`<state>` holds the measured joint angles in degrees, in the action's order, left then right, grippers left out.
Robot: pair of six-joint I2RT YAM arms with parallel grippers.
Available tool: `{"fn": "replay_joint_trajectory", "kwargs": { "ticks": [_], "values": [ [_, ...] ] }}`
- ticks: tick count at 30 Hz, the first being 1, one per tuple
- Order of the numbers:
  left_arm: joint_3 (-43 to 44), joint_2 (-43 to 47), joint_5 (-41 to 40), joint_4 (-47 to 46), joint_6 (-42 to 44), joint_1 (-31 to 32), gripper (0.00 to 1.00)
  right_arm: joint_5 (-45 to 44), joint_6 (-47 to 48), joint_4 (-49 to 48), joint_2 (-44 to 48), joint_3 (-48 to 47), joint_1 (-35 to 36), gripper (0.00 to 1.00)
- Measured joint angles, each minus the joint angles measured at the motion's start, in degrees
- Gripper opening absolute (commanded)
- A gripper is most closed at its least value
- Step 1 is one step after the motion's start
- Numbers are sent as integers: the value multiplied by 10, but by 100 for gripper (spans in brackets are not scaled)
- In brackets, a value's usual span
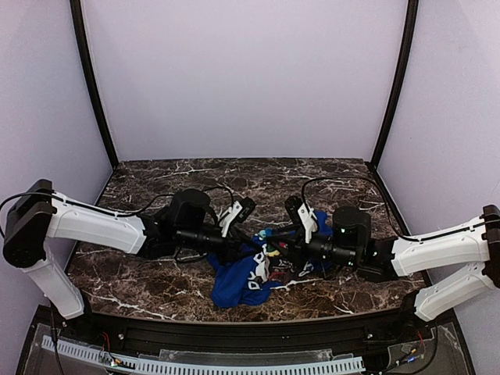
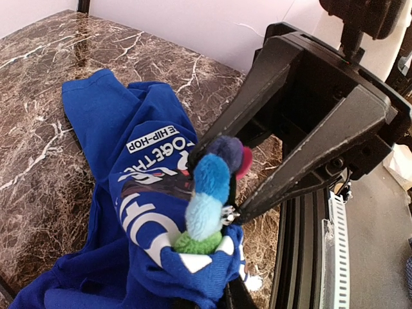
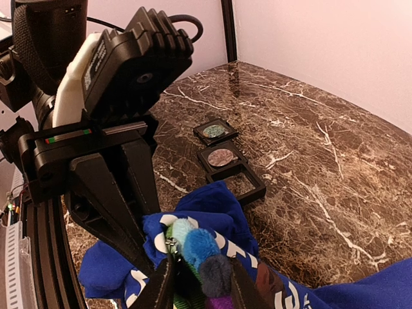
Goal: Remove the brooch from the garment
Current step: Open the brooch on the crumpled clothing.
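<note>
Pinching a blue garment (image 3: 215, 209) fold at lower left of the right-wrist view, my left gripper (image 3: 149, 251) is clenched on cloth. Bottom centre: the brooch (image 3: 193, 243), flanked by my right gripper (image 3: 201, 267); clamped or not, I cannot tell.

High rear overview of table (image 1: 141, 281); two close opposing wrist views, garment (image 1: 234, 285) common to all.

garment (image 1: 234, 285): 1 | brooch (image 2: 209, 196): 1 | small square trays (image 3: 222, 156): 3
</note>
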<state>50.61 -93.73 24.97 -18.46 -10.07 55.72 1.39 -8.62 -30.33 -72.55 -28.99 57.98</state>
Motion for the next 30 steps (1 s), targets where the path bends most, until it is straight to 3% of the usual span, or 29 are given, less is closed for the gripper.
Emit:
{"fn": "replay_joint_trajectory", "kwargs": {
  "ticks": [8,17,21,24,27,30],
  "values": [
    [0,0,-2,7,1,-1,1,-3,1,-1,-3,-2,1,4],
    [0,-1,-3,9,3,-3,6,6,0,-5,-2,-2,1,0],
    [0,-1,2,5,6,-3,20,21,-1,-12,8,7,-1,0],
    [0,-1,8,-1,7,-2,40,40,-5,-21,19,17,-8,0],
    [0,-1,10,-8,11,-2,52,61,-10,-32,31,28,-19,0],
    [-2,1,10,-15,18,-2,75,85,-16,-40,40,37,-33,0]
  ]
}}
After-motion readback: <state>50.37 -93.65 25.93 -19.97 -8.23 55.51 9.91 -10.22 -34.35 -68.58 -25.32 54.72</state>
